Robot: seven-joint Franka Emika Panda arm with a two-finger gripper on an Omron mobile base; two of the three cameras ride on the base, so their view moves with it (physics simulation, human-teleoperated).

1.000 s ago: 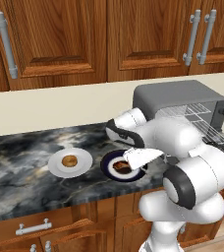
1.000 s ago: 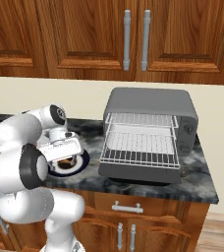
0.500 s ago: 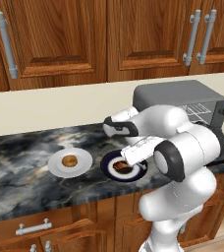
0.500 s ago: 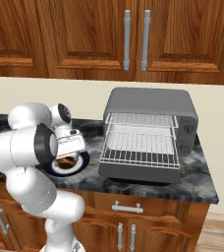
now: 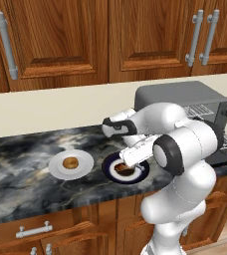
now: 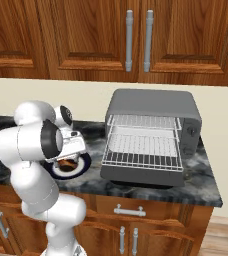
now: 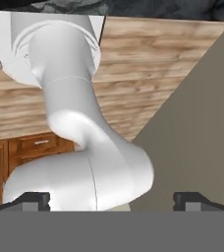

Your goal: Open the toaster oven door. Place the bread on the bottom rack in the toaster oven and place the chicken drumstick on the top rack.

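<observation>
My gripper point(image 7: 111, 199) stands released, its two dark finger tips far apart at the bottom of the hand view with nothing between them; beyond them that view shows wooden floor boards and a cabinet drawer front, so the hand points back toward my own base; my arm folds over the dark marble counter point(image 5: 16, 169), the hand close above the dark blue plate point(image 5: 140, 175); on that plate lies the chicken drumstick point(image 5: 121, 169), dark brown and partly hidden under my wrist, which I also see in the right base view point(image 6: 65, 162); just to the left of it in the left base view sits a white plate point(image 5: 84, 166) carrying the bread point(image 5: 70, 162), a small round golden bun, untouched; the two plates lie near each other but apart; the toaster oven point(image 6: 153, 105) stands on the counter at the right, against the wall below the wooden cabinets point(image 6: 136, 35); the toaster oven door point(image 6: 141, 176) is down, lying flat in front of the opening; the bottom rack point(image 6: 141, 159) is drawn out over the door, and the top rack point(image 6: 144, 121) sits above it within the oven mouth; both racks are bare.
</observation>
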